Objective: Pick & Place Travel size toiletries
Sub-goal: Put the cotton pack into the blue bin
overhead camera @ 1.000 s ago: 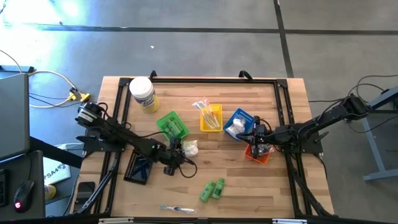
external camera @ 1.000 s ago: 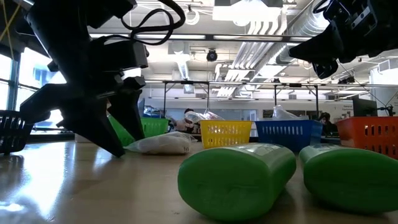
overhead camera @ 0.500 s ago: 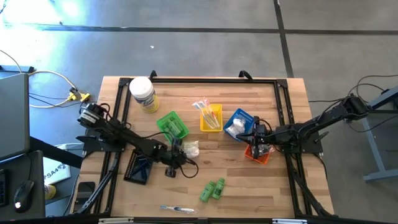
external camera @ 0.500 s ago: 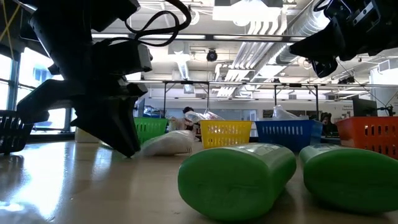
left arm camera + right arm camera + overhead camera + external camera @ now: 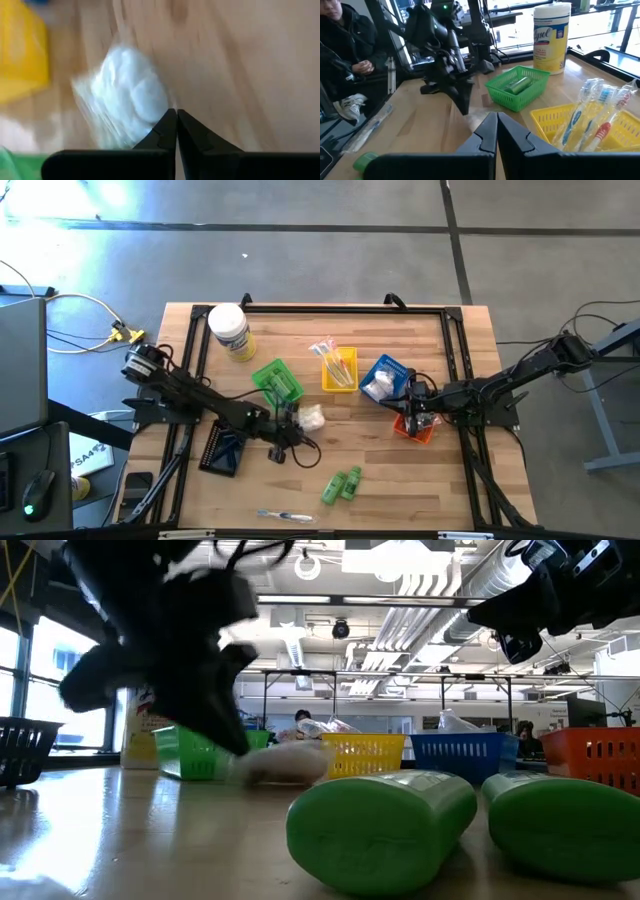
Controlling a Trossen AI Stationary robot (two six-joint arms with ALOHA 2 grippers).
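A white packet of round pads in clear wrap (image 5: 312,418) lies at mid-table, in front of the green tray (image 5: 277,381). My left gripper (image 5: 297,424) reaches it from the left and is shut at its edge; the low view shows the dark fingers (image 5: 225,710) slanting down to the blurred packet (image 5: 285,764). Two green tubes (image 5: 342,484) lie on their sides nearer the front edge. A wrapped toothbrush (image 5: 285,516) rests at the front edge. My right gripper (image 5: 496,116) hangs shut and holding nothing over the orange tray (image 5: 418,430). My left gripper pinches the clear wrap at the packet's edge (image 5: 156,121) between its two fingertips. The fingers slant down from the table's left. The packet's body spreads out beyond the tips; I cannot tell whether it is clear of the table.
A white jar with a yellow label (image 5: 230,330) stands at the far left corner. The yellow tray (image 5: 339,368) holds toothbrushes; a blue tray (image 5: 385,378) sits beside it and a black tray (image 5: 224,448) under my left arm. A person sits beyond the table's left side (image 5: 345,45).
My left gripper has shut, its two spread fingers coming together at the packet's edge. The packet has shifted a little toward the table's right. My right arm has kept still.
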